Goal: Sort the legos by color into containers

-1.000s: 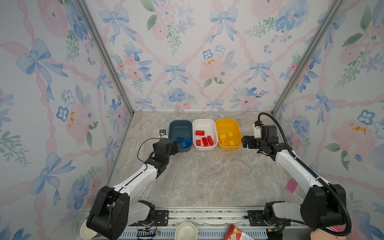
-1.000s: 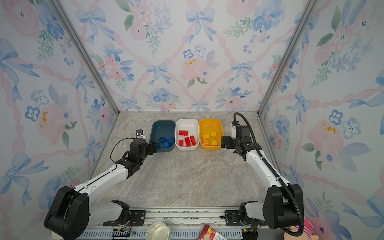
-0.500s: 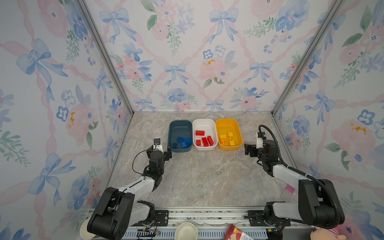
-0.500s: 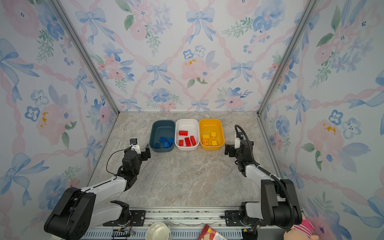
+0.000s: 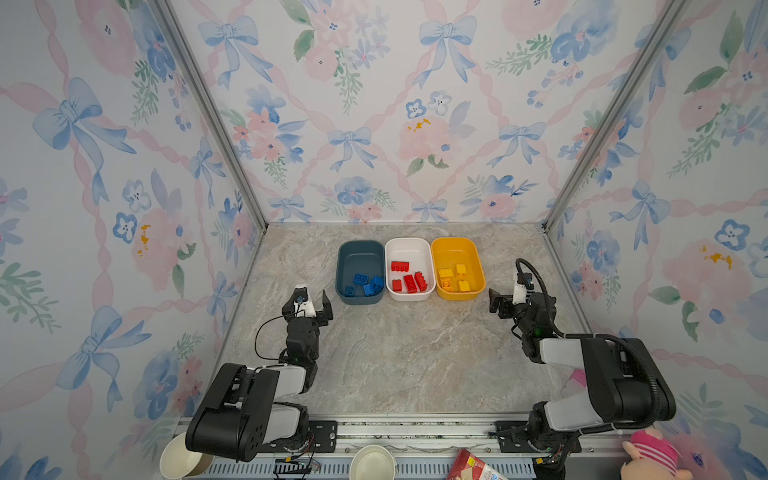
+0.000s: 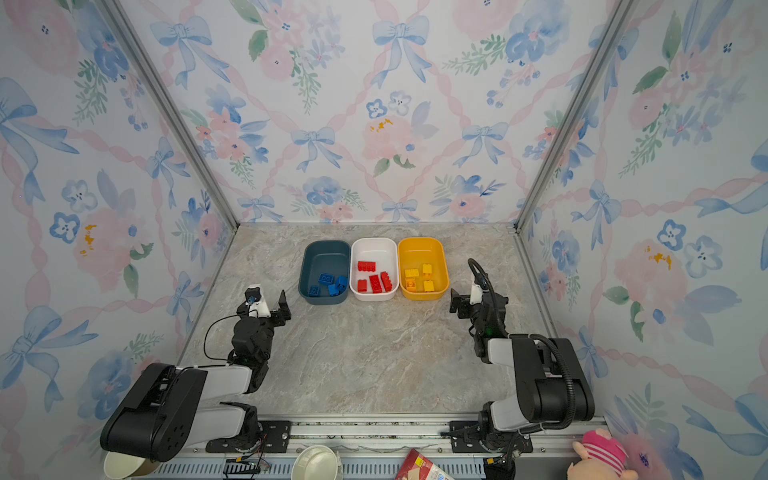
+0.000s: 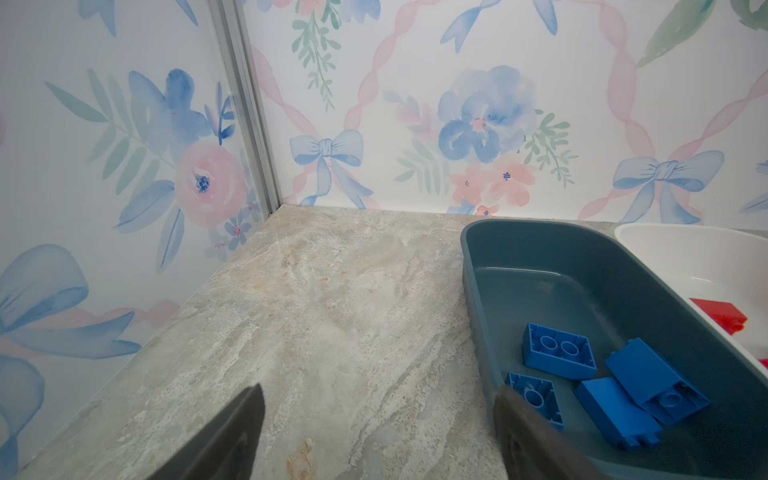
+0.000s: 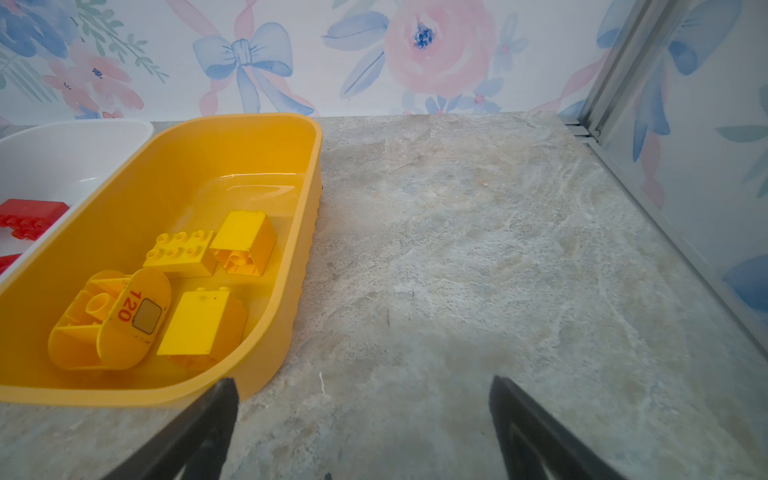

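Bright, even, diffuse light, faint soft shadows, mild glare in the yellow tub (image 8: 124, 187), wide-angle stretching at edges

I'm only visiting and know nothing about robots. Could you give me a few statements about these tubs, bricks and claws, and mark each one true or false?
1. The red bricks lie in the white tub. True.
2. The yellow tub stands between the other two tubs. False: the white tub is in the middle, and the yellow one is at one end of the row.
3. The left gripper and the right gripper are both open and empty. True.
4. One of the blue bricks lies loose on the table. False: all those visible are inside the dark blue tub.
5. The rounded yellow piece bears the number 120. True.
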